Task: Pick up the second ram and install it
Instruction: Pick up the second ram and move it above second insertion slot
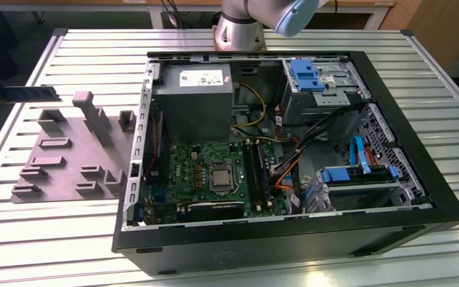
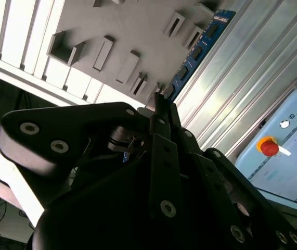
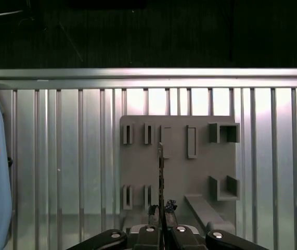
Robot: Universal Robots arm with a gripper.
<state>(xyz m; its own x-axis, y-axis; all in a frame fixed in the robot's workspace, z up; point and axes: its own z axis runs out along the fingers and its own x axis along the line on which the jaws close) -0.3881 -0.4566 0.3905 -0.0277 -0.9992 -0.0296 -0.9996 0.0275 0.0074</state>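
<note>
We find the gripper [image 3: 161,212] clamped on the second ram [image 3: 160,166], a long, thin, dark blue circuit-board stick that projects beyond the fingertips. In the first wrist view the stick appears edge-on above the mauve-grey plastic fixture plate [image 3: 190,177]. In the exterior view it hangs roughly level over the slatted metal table [image 1: 94,48] at that view's left, well apart from the open black computer case [image 1: 293,239]. We judge that gripping it by its flat faces leaves its long edge free for the black socket rails [image 1: 250,170].
</note>
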